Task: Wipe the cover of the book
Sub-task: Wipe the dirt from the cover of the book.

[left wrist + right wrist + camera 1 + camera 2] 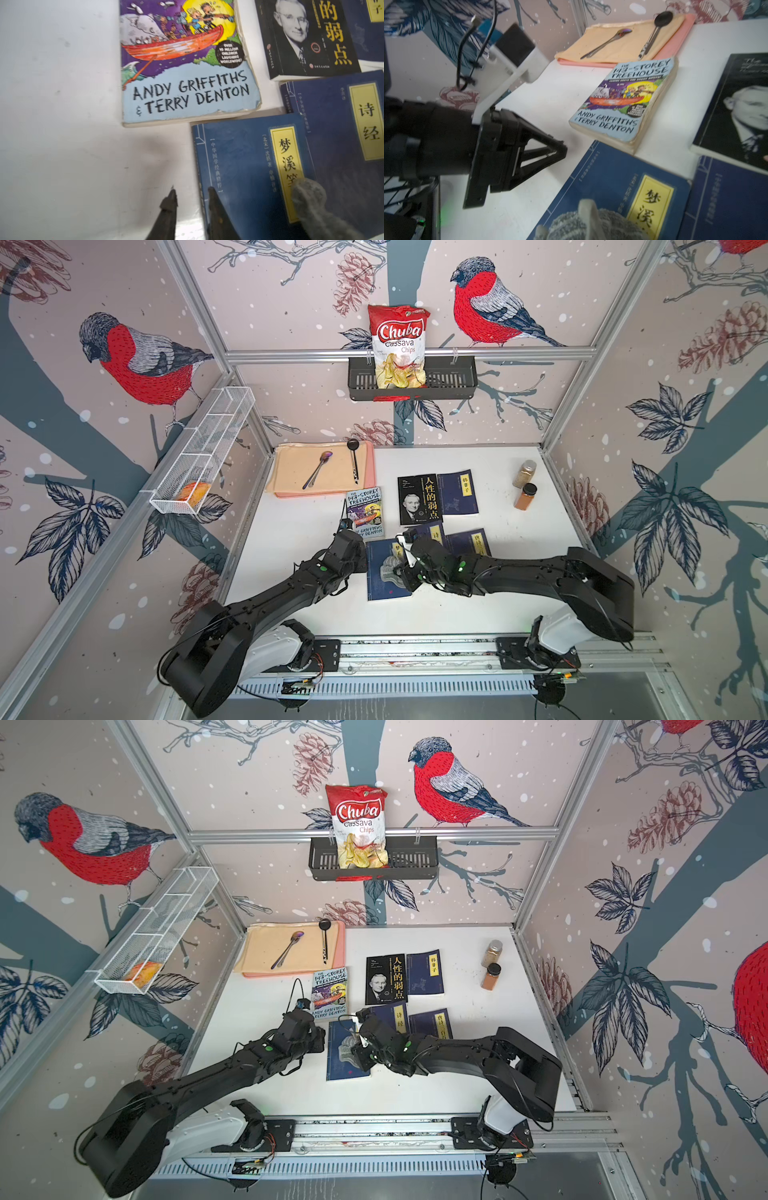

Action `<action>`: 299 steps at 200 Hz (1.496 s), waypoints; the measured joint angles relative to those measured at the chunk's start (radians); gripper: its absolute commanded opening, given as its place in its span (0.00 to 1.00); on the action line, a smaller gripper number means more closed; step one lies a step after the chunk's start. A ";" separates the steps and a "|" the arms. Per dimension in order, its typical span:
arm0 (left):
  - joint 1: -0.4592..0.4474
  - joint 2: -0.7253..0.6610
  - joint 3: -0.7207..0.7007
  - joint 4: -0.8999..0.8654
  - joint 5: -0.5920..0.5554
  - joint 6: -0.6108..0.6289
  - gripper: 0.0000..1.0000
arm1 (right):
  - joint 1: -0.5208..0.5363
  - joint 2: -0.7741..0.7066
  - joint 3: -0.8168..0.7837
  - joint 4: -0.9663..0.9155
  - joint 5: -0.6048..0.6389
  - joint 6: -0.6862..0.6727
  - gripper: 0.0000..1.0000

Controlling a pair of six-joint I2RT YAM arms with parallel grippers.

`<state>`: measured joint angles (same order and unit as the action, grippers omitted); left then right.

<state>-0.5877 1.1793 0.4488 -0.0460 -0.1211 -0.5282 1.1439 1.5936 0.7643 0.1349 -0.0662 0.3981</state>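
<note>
a dark blue book (384,589) lies flat on the white table (478,605), between the ends of the two arms. it sits just nearer the robot than a colourful paperback (365,512), beside other blue books (469,543). the right gripper (401,572) is clenched on a grey cloth (390,570), which rests on the blue cover by its yellow title label. the left gripper (191,188) is at the book's spine edge, fingers slightly parted, one over the cover, one over the table, grasping nothing.

left fingers (169,209) slightly parted, right fingers (402,577) pinched tight.
</note>
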 measured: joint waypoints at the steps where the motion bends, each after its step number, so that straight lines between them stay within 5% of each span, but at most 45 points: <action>1: 0.000 0.002 0.001 0.001 0.001 0.002 0.29 | 0.002 0.002 0.000 0.000 0.000 0.001 0.12; 41: 0.002 0.104 0.037 0.058 0.060 0.060 0.00 | 0.038 0.050 -0.060 0.061 -0.019 0.079 0.11; 113: 0.003 0.208 0.045 0.130 0.102 0.091 0.00 | 0.008 0.065 -0.121 0.196 -0.047 0.134 0.10; 154: 0.003 0.248 0.040 0.214 0.109 0.080 0.13 | -0.085 0.108 -0.100 0.246 -0.075 0.130 0.10; 216: 0.003 0.265 0.037 0.252 0.095 0.060 0.07 | -0.163 0.201 0.027 0.216 -0.087 0.073 0.08; 299: 0.004 0.317 0.044 0.317 0.071 0.034 0.01 | -0.019 0.111 -0.108 0.246 -0.031 0.122 0.08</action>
<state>-0.5838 1.4960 0.4927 0.2710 -0.0505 -0.4946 1.1252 1.7050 0.6559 0.3813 -0.0967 0.5198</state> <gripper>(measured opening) 0.050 0.126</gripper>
